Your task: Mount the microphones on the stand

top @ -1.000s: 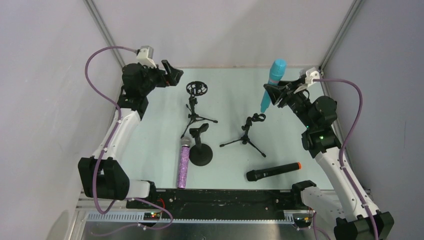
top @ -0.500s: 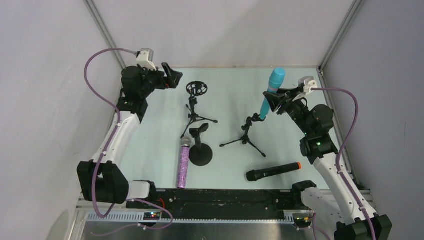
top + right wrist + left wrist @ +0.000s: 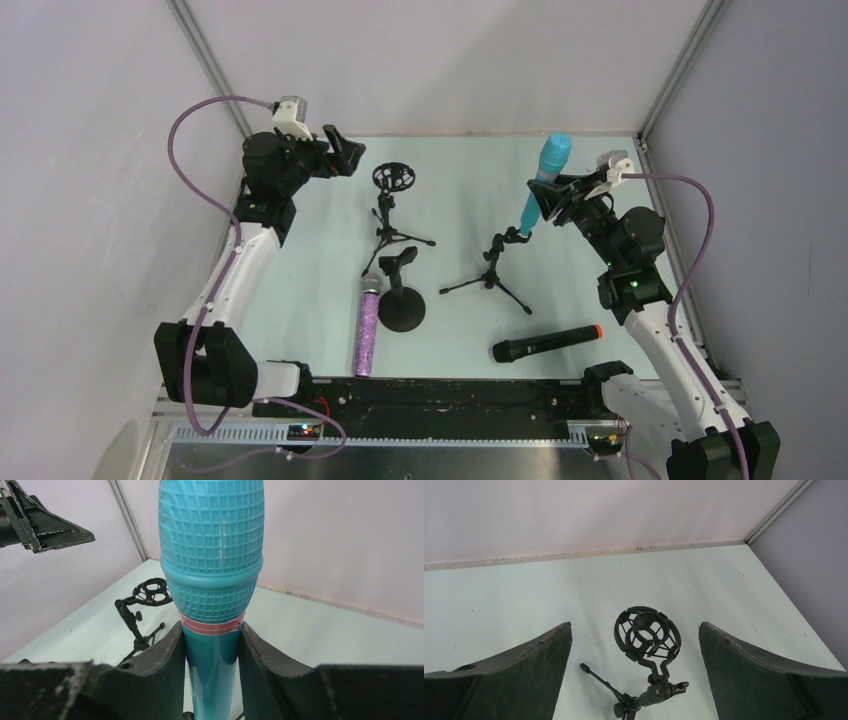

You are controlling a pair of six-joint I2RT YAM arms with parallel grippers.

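Note:
My right gripper [image 3: 548, 197] is shut on the cyan-blue microphone [image 3: 541, 185], head up, its lower end at the clip of the middle tripod stand [image 3: 495, 265]. In the right wrist view the cyan-blue microphone [image 3: 212, 580] stands between my two fingers [image 3: 165, 652]. The purple glitter microphone [image 3: 367, 324] lies near the front. The black microphone with an orange ring [image 3: 546, 343] lies at the front right. My left gripper [image 3: 345, 150] is open and empty at the back left, facing the shock-mount stand [image 3: 393, 205], which also shows in the left wrist view [image 3: 647, 645].
A round-base stand [image 3: 400, 297] with a clip sits beside the purple microphone. Enclosure walls and metal posts close in the back and both sides. The black front rail [image 3: 440, 395] runs between the arm bases.
My right gripper has carried the cyan-blue microphone slightly down, its lower end at the middle stand's clip. The left arm has barely moved.

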